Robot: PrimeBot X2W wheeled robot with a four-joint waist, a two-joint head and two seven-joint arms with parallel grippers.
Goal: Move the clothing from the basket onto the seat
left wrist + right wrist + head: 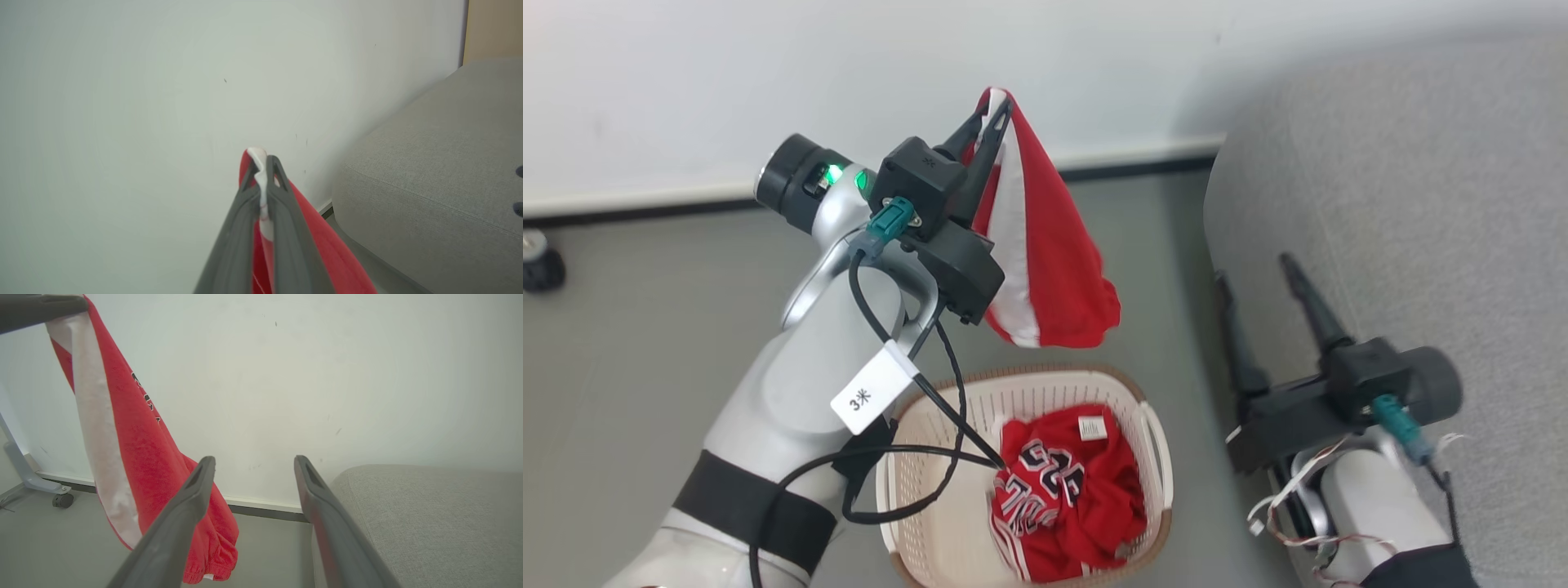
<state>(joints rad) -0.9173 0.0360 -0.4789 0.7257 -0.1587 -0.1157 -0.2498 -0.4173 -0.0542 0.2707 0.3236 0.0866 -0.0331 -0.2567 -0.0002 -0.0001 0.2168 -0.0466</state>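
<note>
Red white-banded garment (1054,278) aloft above basket (1013,398); numbered jersey (1086,498) inside; grey seat (1421,163) beside

Silver arms (792,384) with black bands (752,502), teal plugs (892,220), black cable (947,384), white tag (874,388), dark fingers (1311,302)

Bright, even, soft light with faint shadows; the right gripper (1255,273) looks blurred in the head view.

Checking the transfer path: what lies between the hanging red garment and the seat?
In the head view, bare floor separates the red garment from the seat.
</note>
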